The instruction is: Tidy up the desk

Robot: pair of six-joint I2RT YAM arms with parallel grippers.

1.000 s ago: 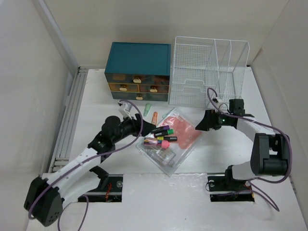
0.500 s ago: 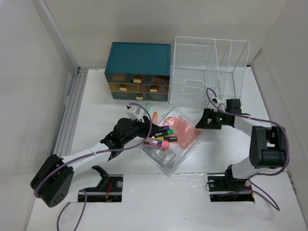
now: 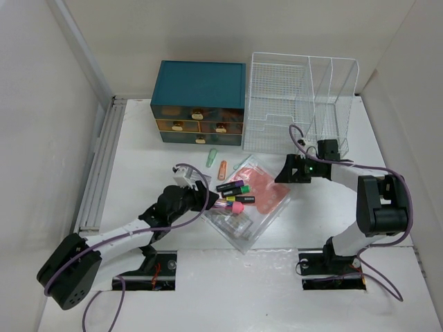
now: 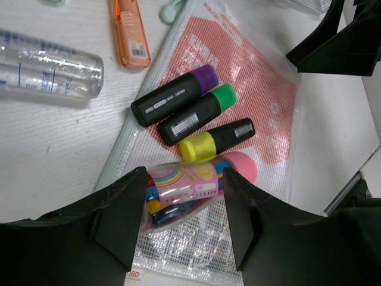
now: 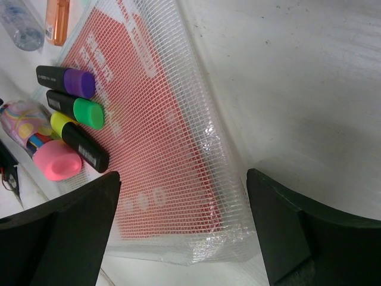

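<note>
Midway across the table (image 3: 138,152), both claws have neared the mesh pouch (image 5: 161,119).
Left claw (image 4: 184,196), spread, now straddles the pink case (image 4: 178,179); right claw (image 5: 181,185), spread wide, spans the pouch's corner.

Robotics lab cell indicated: the desk (image 3: 131,159) is boxed in by bare panels (image 3: 41,104), two cabled arms (image 3: 118,235) are bolted on, and a teal cabinet (image 3: 201,86) is staged beyond the left gripper (image 3: 207,196).
</note>
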